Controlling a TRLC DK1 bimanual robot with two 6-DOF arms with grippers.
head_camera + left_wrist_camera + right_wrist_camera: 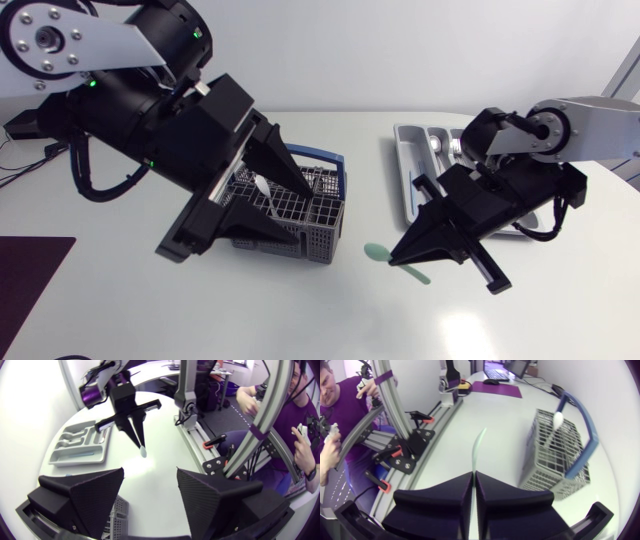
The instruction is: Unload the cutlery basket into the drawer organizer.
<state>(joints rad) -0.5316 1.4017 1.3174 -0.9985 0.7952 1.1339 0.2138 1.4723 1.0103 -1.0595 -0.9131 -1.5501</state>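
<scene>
So the basket (325,240) sits on the table (300,320) a bit left of middle. It's grey mesh with a blue handle, and a white spoon (262,190) stands tilted in it. The left arm blocks a good chunk of the basket from above. The organizer (405,140) is well apart from it on the right side, partly hidden under the right arm. Some cutlery lies in its slots, but I can't tell exactly what. A dark purple mat (30,270) lies at the table's left edge.

The left gripper (300,213) hangs right over the basket with its fingers spread wide and nothing in them. Can't tell if either finger touches the white spoon. Its own camera just shows the two wedges far apart and a corner of the basket under them.

The right gripper (402,258) is between basket and organizer, above bare table. Its fingers are squeezed together on a green spoon (376,252), pinched at the fingertips, with the bowl end poking out past them
</scene>
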